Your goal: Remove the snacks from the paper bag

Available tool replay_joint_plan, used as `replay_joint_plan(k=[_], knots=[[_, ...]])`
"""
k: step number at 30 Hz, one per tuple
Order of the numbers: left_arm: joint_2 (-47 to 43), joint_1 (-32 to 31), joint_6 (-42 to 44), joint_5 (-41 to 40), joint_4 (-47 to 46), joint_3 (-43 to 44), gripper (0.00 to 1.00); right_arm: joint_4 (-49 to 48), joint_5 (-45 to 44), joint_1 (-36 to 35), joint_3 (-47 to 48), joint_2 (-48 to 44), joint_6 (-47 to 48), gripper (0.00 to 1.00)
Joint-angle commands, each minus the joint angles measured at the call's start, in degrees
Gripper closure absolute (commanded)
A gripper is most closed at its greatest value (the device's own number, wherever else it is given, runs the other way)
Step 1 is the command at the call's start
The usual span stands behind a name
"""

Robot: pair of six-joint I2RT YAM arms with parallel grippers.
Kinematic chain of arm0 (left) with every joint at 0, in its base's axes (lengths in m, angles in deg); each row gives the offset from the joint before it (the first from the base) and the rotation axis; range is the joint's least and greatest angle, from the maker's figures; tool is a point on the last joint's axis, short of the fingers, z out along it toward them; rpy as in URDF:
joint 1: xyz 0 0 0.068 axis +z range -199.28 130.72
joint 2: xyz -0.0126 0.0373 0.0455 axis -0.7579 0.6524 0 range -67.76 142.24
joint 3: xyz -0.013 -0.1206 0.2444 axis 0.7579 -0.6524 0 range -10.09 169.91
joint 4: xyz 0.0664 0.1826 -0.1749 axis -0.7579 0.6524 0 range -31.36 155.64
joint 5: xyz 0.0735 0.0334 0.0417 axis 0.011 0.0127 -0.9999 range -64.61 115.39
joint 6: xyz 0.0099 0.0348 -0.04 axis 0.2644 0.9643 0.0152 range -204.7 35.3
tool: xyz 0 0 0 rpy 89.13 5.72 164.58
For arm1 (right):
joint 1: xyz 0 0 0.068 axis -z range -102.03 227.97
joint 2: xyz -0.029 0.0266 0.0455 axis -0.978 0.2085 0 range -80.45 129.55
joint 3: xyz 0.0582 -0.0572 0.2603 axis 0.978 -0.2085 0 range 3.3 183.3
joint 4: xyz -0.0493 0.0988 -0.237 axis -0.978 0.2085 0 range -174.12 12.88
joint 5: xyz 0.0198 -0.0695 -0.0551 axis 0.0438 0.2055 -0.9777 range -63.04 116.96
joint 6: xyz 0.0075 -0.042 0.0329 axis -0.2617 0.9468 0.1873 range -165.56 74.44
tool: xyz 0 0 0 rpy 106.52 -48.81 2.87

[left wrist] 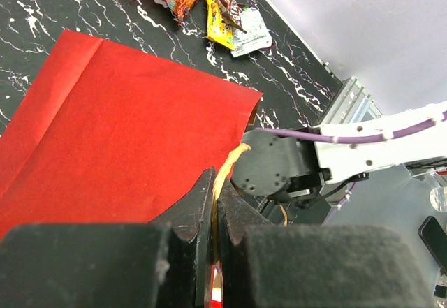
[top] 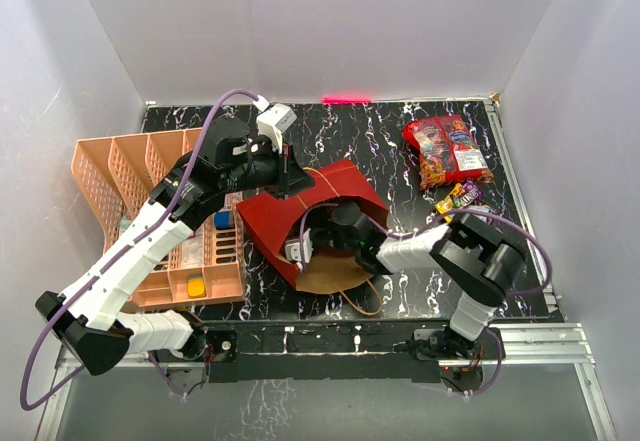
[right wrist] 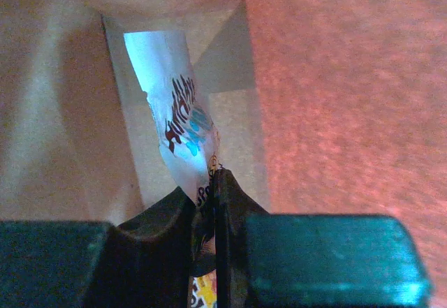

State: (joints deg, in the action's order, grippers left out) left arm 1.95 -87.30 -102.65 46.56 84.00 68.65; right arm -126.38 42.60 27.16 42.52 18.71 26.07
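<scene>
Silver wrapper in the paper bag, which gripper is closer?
Right. The right gripper is inside the paper bag, shut on the silver wrapper; the left gripper is outside, pinching the cord handle.

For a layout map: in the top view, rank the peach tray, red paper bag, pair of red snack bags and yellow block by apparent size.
1. The peach tray, largest.
2. The paper bag.
3. The red snack bags.
4. The yellow block, smallest.

Matt red paper bag (top: 340, 186) with kraft inside, glossy snacks (top: 447, 149), peach plastic tray (top: 100, 171), smooth black marbled table (top: 380, 136)
</scene>
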Motion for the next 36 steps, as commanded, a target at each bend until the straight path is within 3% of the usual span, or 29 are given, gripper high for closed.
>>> replay_joint_plan(k=[1, 16, 21, 25, 30, 33, 36], knots=[[-1.14, -0.21, 0.62, -0.63, -0.16, 0.79, 1.0, 8.95, 0.88, -0.7, -0.08, -7.05, -2.65, 0.92], [0.19, -0.21, 2.22, -2.63, 0.64, 2.64, 1.0, 45.76, 7.71, -1.31, -0.62, -36.21, -17.07, 0.92], [0.16, -0.21, 2.52, -3.16, 1.02, 3.21, 1.0, 59.86, 8.32, -1.31, 6.87, -43.46, -26.65, 0.92], [0.33, -0.21, 3.05, -3.63, 1.58, 3.55, 1.0, 63.13, 6.19, -1.31, 13.11, -50.35, -43.43, 0.92], [0.58, -0.21, 3.23, -4.12, 1.83, 3.44, 1.0, 63.97, -2.09, -1.31, 24.09, -53.44, -62.03, 0.92], [0.85, -0.21, 3.14, -3.99, 1.96, 3.69, 1.0, 62.07, -16.67, -1.23, 30.48, -52.59, -69.1, 0.92], [1.12, -0.21, 3.07, -3.81, 2.03, 4.24, 1.0, 57.37, -33.96, -1.31, 33.85, -50.78, -69.88, 0.92]])
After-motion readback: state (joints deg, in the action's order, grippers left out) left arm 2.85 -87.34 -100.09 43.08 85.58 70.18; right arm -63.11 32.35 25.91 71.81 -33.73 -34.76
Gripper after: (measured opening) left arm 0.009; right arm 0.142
